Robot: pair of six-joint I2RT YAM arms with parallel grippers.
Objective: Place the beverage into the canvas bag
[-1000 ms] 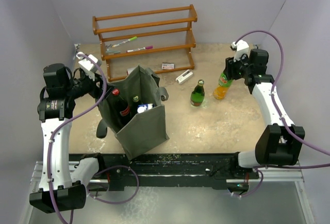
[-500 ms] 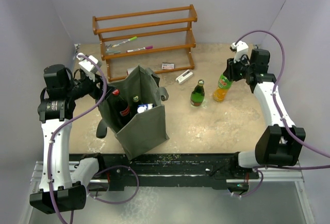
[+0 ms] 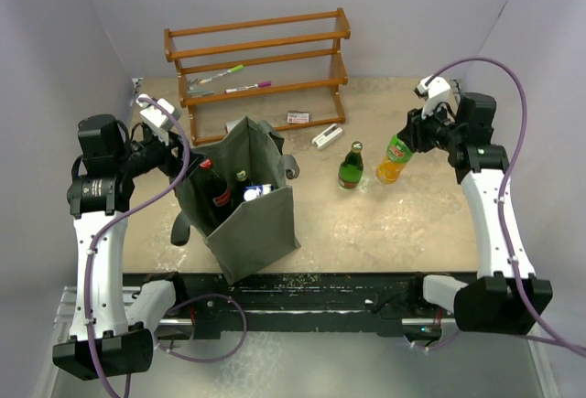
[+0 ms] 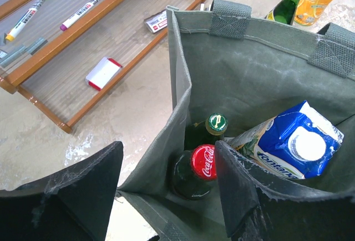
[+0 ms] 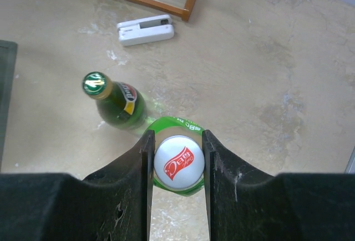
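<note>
1. Red crown cap inside the grey-green canvas bag, near six o'clock in the left wrist view: white script "Coca-Cola".
2. Blue-and-white drink carton, at the red cap's three o'clock: a white word along its lower edge, apparently "Fontana".
3. White screw cap of the orange plastic drink bottle: a red script logo, not legible.
4. Green neck band at the white cap's twelve o'clock: white characters, cut off and unreadable.
5. Green glass bottle, at the white cap's ten o'clock: red-and-yellow label, lettering too small.
</note>
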